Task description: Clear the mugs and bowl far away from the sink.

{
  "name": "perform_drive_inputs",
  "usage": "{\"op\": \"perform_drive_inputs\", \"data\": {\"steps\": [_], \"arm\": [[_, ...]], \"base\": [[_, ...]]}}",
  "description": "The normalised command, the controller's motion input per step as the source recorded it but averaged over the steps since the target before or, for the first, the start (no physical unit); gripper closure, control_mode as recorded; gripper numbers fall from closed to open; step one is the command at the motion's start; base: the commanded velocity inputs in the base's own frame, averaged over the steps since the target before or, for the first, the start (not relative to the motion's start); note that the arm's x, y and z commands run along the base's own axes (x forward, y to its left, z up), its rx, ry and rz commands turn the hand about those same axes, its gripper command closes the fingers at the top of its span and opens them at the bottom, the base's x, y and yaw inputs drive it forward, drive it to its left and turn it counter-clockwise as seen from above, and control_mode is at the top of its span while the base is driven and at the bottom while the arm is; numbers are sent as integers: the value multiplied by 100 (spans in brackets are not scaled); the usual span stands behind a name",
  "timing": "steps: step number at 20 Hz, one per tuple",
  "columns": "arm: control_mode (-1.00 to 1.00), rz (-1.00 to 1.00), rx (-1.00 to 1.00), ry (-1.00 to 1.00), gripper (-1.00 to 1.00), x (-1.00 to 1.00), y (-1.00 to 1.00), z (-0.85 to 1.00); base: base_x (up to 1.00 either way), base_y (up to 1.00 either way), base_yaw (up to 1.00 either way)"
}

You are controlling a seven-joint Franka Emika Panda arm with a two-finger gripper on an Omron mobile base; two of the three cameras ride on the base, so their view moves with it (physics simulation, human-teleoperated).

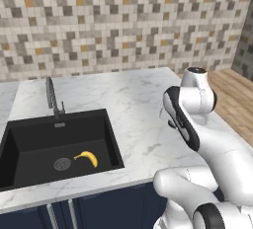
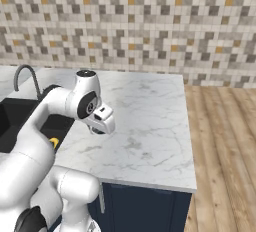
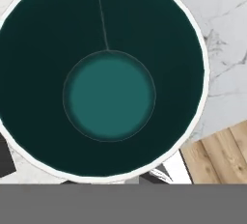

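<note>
Looking straight down into the mug (image 3: 109, 95) from the hand view: a round open mouth, a thin pale silvery rim, and steep inner walls of very dark teal. The walls run down to a flat, lighter teal-green disc at the bottom. A faint pale line runs from the rim down the inner wall to the edge of that disc. The inner surface is smooth and matte, with no contents.

Position: the mug is over the white, grey-veined marble counter (image 1: 133, 104), between the sink and the counter's right-hand edge. Wood-plank floor (image 2: 225, 141) shows just past the rim at one corner of the hand view. It is fairly near the sink (image 1: 29, 139). I cannot tell whether it rests on the marble or hangs just above it, as the arm hides it in both base views.

The gripper (image 2: 97, 131) points down under the bent wrist. Its jaws are drawn in narrow, and the tips sit right at the mug's rim, seemingly pinching the thin wall.

The sink is a black rectangular recess with a matte finish and a round metal drain (image 1: 62, 164). A curved yellow banana (image 1: 88, 158) lies beside the drain. A grey gooseneck faucet (image 1: 51, 97) stands at the sink's back edge. The backsplash (image 1: 123, 20) is a mosaic of small square tiles in grey, beige and ochre. Dark navy cabinet fronts (image 1: 113, 206) sit below the counter.
</note>
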Motion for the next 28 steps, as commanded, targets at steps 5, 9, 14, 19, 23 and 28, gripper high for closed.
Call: {"op": "perform_drive_inputs", "data": {"steps": [5,9,14,19,23,28], "arm": [[-100,0,0,9,100,-38,0,74],[-100,8,0,-2,100,-42,0,63],[-100,19,0,-11,100,-64,0,23],[-100,22,-1,-13,100,-48,8,14],[-100,4,-10,-12,100,-11,31,32],[-100,4,-5,-15,100,-39,18,26]], "base": [[0,0,0],[0,0,0],[0,0,0],[0,0,0],[0,0,0],[0,0,0]]}}
